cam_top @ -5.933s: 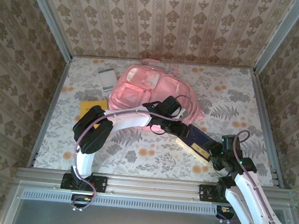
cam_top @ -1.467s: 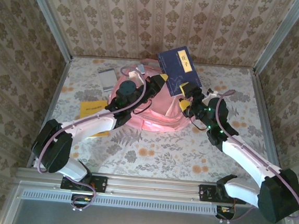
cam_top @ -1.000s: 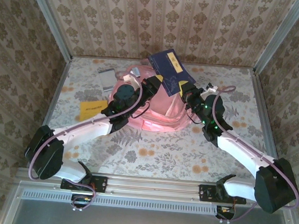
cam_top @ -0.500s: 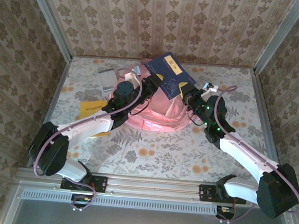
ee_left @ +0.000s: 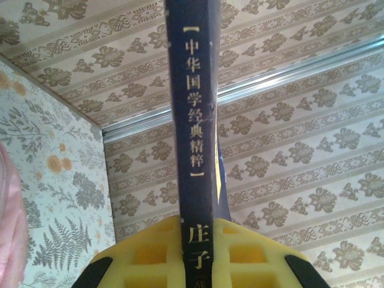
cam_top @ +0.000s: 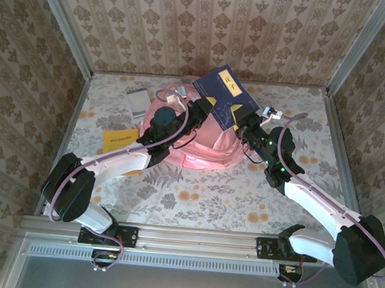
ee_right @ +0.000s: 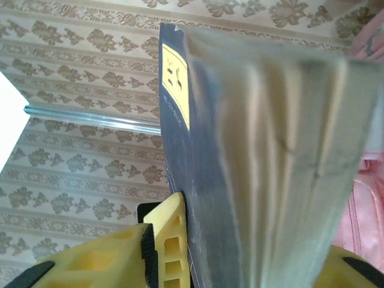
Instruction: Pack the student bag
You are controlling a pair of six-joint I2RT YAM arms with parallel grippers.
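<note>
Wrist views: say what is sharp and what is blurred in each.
Right wrist: the book sits close to the lens, its page edges smeared soft, the wallpaper behind crisp. Left wrist: the spine lettering is sharp, the yellow fingers slightly soft.

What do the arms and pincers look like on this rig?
The left arm and right arm have white link shells and black joint housings, with a thin purplish cable looping along each. Small green lights glow on the right forearm. The left pincer and right pincer have yellow fingers with rectangular cut-out pockets and black mounts.
</note>
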